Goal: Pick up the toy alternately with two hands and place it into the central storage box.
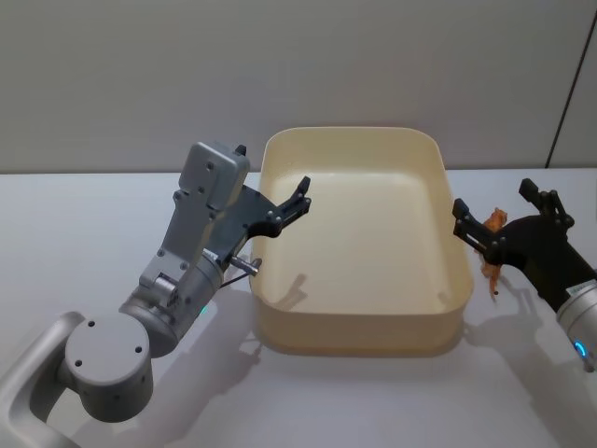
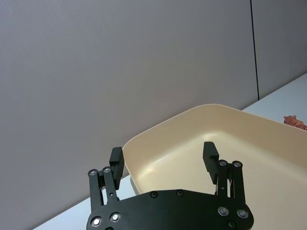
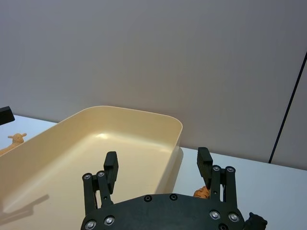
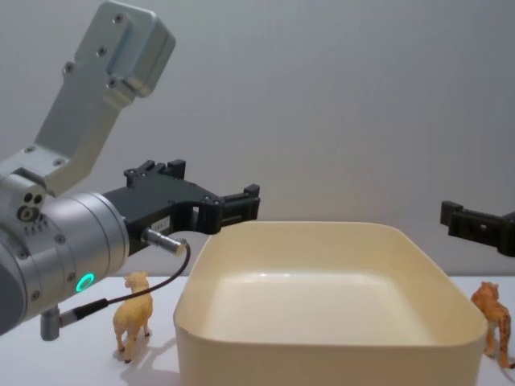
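Left arm (image 1: 177, 280) fills the near-left of the head view and hides whatever is on the surface (image 1: 93, 215) behind it. Chest view picks it up: tan toy (image 4: 133, 310) upright on the surface, just left of the central storage box (image 4: 322, 362), below and well apart from the left gripper (image 1: 300, 198).

Left gripper is raised over the box's left rim, pointing inward, fingers (image 2: 210, 152) spread wide, nothing between them. In the chest view it is side-on, so the gap isn't readable there.

Box sits centre, nothing inside that I can see.

Right gripper (image 1: 493, 196) is just right of the box, fingers (image 3: 205, 160) wide, not gripping. In the chest view it is cut off at the right edge.

Tiger toy (image 4: 492, 318) stands on the surface just beside the box's right wall. From the head it sits in line with the gap between the right fingers; the chest view shows it is below them, not touching. Right wrist view catches only a sliver of orange by one finger. A dark shape at that view's bottom corner is too cut off to make out.
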Robot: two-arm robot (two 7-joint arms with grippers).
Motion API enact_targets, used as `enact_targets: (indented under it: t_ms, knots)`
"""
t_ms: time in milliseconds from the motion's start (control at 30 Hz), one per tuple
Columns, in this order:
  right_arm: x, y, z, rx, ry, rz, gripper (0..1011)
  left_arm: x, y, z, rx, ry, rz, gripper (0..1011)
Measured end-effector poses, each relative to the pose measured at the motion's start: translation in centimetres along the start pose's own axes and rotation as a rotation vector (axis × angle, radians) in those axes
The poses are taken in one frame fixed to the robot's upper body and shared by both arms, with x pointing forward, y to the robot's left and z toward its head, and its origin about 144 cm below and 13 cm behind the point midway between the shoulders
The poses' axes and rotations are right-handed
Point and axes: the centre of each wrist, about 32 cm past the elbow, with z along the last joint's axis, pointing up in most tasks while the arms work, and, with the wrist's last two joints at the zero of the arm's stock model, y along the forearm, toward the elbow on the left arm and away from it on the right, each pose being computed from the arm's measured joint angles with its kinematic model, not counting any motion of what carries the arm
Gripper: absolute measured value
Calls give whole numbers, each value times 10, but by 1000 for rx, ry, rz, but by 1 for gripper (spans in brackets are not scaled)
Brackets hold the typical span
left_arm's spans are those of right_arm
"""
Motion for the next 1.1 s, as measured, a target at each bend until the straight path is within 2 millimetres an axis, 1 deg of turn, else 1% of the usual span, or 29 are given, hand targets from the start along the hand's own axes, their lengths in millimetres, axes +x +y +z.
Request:
enact_targets:
  t_ms: [767, 1000, 1100]
  knots:
    - [0, 0, 0, -2, 1, -3, 1001, 0, 0, 0, 0, 0, 0, 1001]
    - [2, -5, -2, -15, 3, -30, 1001, 0, 0, 0, 0, 0, 0, 1001]
    - [6, -9, -2, -28, 5, -54, 1001, 0, 0, 0, 0, 0, 0, 1001]
